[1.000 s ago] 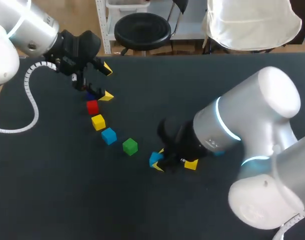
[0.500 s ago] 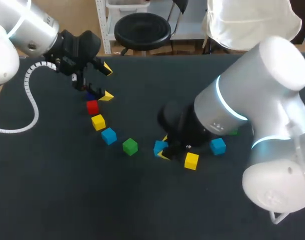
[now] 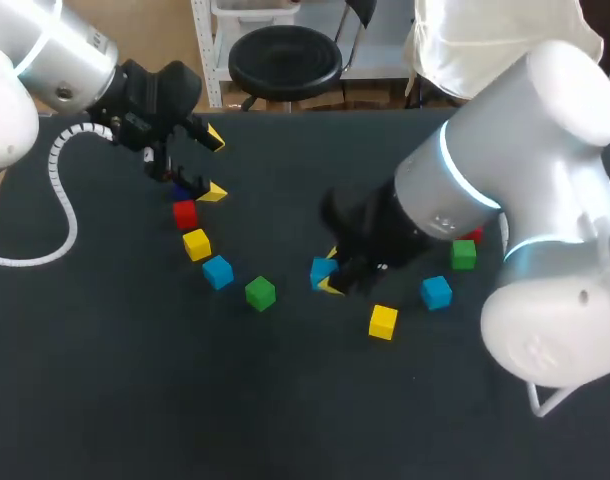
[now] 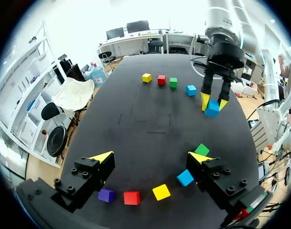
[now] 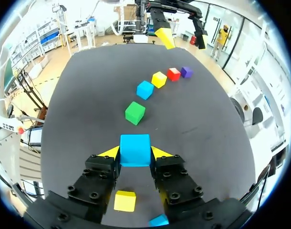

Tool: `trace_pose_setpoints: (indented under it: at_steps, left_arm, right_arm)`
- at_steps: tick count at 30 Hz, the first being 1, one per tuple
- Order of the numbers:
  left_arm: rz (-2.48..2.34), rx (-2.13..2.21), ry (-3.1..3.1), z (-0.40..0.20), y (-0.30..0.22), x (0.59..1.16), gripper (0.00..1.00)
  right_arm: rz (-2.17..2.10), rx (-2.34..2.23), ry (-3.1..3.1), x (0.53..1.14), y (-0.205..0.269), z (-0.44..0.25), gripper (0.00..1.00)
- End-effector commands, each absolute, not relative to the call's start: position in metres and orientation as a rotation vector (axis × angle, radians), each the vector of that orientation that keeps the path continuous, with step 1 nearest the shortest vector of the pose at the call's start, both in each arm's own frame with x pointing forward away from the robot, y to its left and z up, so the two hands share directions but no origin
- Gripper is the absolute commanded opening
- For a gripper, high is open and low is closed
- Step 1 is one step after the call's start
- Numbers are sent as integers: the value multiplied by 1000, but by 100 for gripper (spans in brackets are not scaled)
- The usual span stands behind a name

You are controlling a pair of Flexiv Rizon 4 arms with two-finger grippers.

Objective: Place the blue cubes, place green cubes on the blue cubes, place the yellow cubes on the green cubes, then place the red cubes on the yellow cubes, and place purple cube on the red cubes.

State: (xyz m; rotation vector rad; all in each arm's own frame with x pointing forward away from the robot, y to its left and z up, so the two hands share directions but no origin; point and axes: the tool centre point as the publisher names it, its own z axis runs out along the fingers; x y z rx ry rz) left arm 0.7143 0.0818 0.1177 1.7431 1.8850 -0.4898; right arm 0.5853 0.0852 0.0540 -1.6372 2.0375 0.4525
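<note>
The left claw (image 3: 214, 165) is hanging wide open and gripping nothing at the far-left end of the worktop (image 3: 135, 400), close by the purple cube (image 4: 106, 195). That cube is heading a curved row running rightward: red cube (image 3: 185, 214), yellow cube (image 3: 196, 244), row blue cube (image 3: 218, 271) and green cube (image 3: 260, 292), each apart from its neighbour. Just right of that green cube, the right claw (image 3: 328, 272) is pinching the held blue cube (image 5: 135, 150) between both yellow tips, from two sides, well clear of the surface. Further right, a loose yellow cube (image 3: 383, 321), a second blue cube (image 3: 437, 291) and a second green cube (image 3: 464, 255) are lying near the right arm. I am judging that the blue base is being laid. If so, the held blue cube is wanting a bare patch clear of the green cube. The claw should be lowering it level and square until it is sitting flat, only then parting its tips and rising straight, so nothing gets nudged.
</note>
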Motion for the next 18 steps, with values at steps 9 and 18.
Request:
trace_pose_setpoints:
  at_steps: [9,18]
  left_arm:
    - [-489,1745,1886,118,82,714,100]
    - [-489,1745,1886,118,82,714,100]
  right_arm:
    - [581,-1705,2047,595,70,57,0]
    - [553,-1706,2078,593,71,60,0]
